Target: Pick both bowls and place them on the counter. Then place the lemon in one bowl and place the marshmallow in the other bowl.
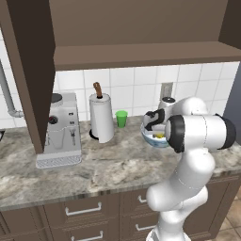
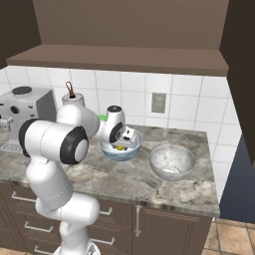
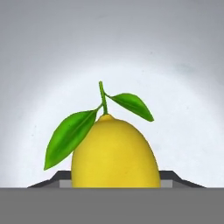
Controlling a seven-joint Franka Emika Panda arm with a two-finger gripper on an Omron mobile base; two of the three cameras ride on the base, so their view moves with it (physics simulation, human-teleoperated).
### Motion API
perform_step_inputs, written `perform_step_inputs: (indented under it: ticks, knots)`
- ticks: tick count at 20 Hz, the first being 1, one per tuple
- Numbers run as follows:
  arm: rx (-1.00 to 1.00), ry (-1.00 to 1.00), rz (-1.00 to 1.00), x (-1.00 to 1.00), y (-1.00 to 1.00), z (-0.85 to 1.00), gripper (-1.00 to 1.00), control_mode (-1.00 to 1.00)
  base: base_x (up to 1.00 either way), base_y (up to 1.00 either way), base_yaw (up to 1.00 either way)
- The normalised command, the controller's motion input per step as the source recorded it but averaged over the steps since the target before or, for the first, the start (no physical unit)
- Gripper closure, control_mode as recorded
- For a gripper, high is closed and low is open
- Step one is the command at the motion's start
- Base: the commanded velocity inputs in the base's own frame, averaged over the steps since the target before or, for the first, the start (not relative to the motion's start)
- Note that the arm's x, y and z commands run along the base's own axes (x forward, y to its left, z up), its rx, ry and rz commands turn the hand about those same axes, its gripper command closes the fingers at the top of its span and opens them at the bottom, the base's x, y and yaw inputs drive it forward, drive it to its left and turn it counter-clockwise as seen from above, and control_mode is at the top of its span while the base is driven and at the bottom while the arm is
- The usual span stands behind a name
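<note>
The gripper (image 2: 123, 144) reaches down into the blue-patterned bowl (image 2: 121, 151), which sits on the counter (image 2: 124, 179) toward its back edge, and the lemon (image 3: 115, 154) sits between the part-open jaws just over the pale bowl floor; whether they grip it I cannot tell. If it clings to one finger, lifting may drag it out. The marbled bowl (image 2: 172, 162), beside, holds a small white piece, probably the marshmallow (image 2: 171, 171).
</note>
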Motion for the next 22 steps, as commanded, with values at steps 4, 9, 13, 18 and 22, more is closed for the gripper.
perform_step_inputs:
  ticks: [4,9,13,18,22]
  knots:
    - [0.00,0.01,0.00,0.00,-0.07,0.00,-1.00,-1.00,0.00,0.00,0.00]
    - [0.00,0.00,0.00,0.00,-0.07,0.04,-1.00,-1.00,0.00,0.00,0.00]
    - [0.02,0.00,0.00,-0.01,-0.03,0.24,-1.00,-1.00,0.00,0.00,0.00]
    - [0.05,-0.09,0.00,-0.31,-0.08,0.42,-1.00,-1.00,0.00,0.00,0.00]
    - [0.04,-0.16,0.00,-0.57,-0.11,0.44,-1.00,-1.00,0.00,0.00,0.00]
